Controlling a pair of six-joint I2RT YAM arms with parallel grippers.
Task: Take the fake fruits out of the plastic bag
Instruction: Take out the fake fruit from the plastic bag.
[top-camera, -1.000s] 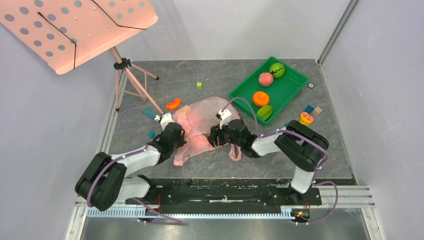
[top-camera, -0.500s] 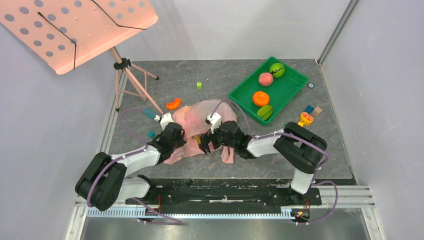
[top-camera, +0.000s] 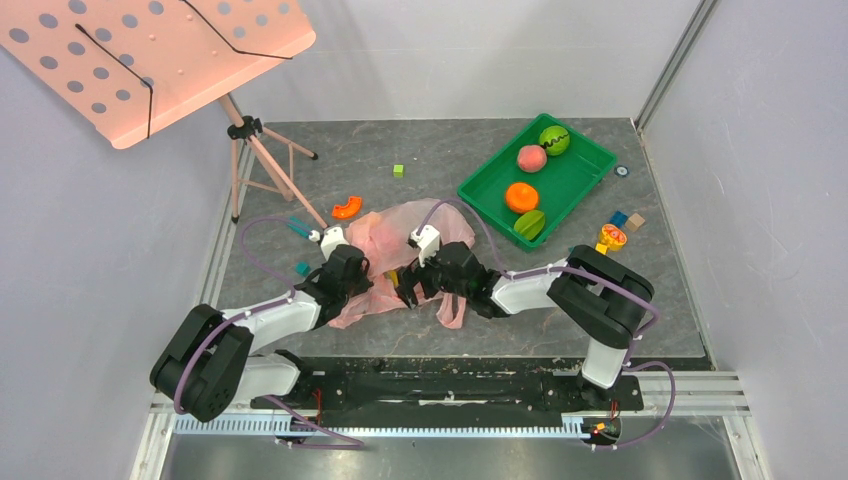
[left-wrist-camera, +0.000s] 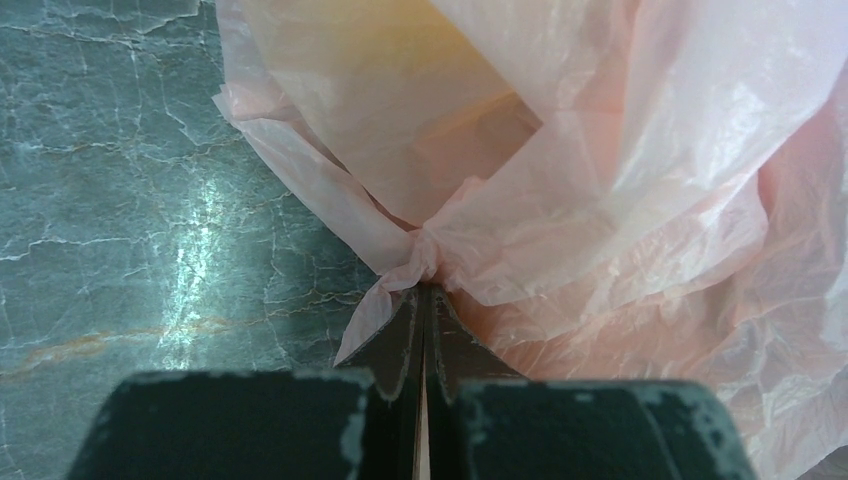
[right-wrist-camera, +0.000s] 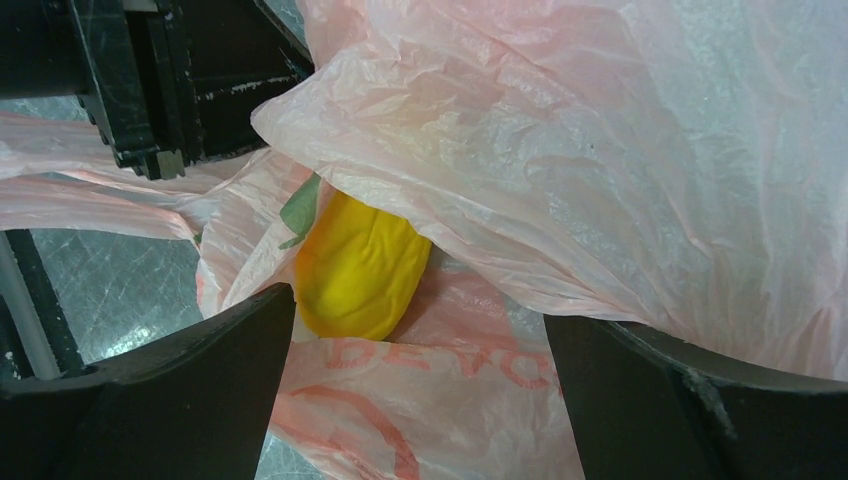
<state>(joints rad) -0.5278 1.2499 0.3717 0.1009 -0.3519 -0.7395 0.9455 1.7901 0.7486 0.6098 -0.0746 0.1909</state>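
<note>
Both arms (top-camera: 275, 318) are white links with chunky black joints, purple cables (top-camera: 241, 243) looping off each, and the black tool fingers (left-wrist-camera: 395, 345) look pretty scuffed.

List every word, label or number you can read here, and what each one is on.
"DEVCO": red print on the plastic bag, right wrist view; creased, so the letters are uncertain.
Nothing else can be read; the top view is too small for any lettering.
</note>
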